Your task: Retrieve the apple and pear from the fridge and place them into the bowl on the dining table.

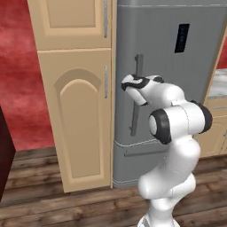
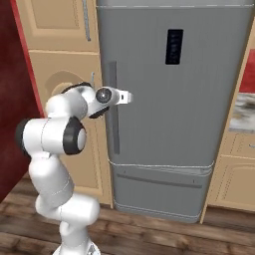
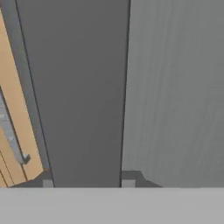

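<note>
You have the tan wooden cabinet [image 1: 82, 115] with its arched door panel just left of the fridge [image 2: 174, 124], touching it along the side, and a red wall [image 1: 20, 75] beyond that. To the fridge's right a lower tan cabinet carries a marble-topped counter [image 2: 245, 112]. The floor [image 1: 66, 204] is dark wood plank. Nothing stands between the arm and the fridge door — it is shut, with the grey drawer front [image 2: 162, 189] closed below it.

Your end effector [image 3: 87, 183] is at the fridge's long dark vertical handle [image 3: 76, 87], about mid-height on the door. In the hand view the handle runs straight up between the two finger tips [image 3: 47, 183], one on each side of the bar, so the end effector is clamped on the handle.

The fridge is a tall flat box in smooth matte grey, with a small dark display panel [image 2: 174, 46] high on the door. The handle is a darker grey straight bar.
</note>
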